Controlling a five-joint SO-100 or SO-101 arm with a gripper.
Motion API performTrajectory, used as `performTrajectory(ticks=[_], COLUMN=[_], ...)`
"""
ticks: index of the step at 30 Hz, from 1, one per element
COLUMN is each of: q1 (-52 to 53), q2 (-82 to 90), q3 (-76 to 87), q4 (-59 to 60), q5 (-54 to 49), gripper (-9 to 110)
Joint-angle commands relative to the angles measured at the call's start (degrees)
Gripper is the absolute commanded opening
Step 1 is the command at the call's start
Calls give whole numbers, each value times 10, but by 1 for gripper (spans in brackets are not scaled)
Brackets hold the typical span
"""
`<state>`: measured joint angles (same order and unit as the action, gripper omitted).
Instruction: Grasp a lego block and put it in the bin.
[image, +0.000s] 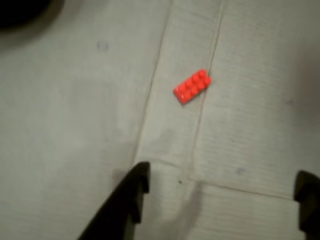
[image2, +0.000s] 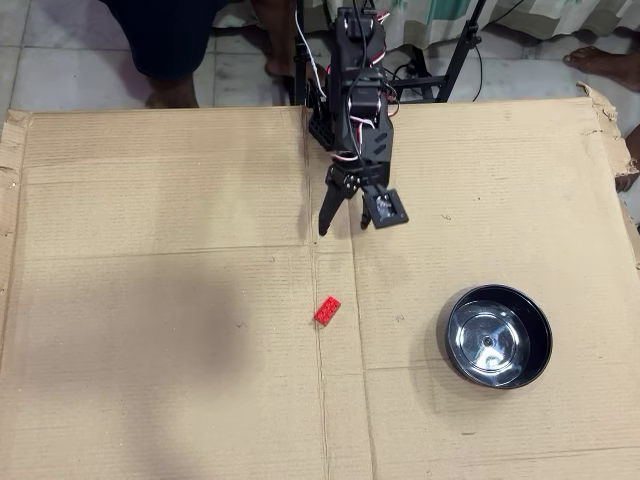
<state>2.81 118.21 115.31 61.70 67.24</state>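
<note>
Surface: flat brown cardboard (image2: 150, 200) over my counter, tiled floor beyond
Hand: my hand (image2: 348, 222) hangs released, fingers spread, gripping nothing
Lego block: lego block (image2: 327, 310) lies ahead of my hand, well apart, beside a cardboard crease
Look: bright red, studded, skewed in the wrist view (image: 192, 86)
Handling: probably light, stiff, slick; I'd pinch its long sides
Bin: bin (image2: 452, 352) sits off to one side, black with a shiny inside

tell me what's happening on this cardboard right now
A small robot arm is going after the red lego block, which lies loose on the cardboard sheet. Its gripper is open and short of the block, fingers spread and holding nothing. The black bowl sits empty to the right in the overhead view.
</note>
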Motion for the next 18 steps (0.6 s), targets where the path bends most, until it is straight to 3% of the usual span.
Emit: performTrajectory(ticks=[1, 18], q1=[-3, 37], q2=[-68, -381], q3=[-87, -310], q4=[1, 1], q5=[61, 398], gripper=[33, 33])
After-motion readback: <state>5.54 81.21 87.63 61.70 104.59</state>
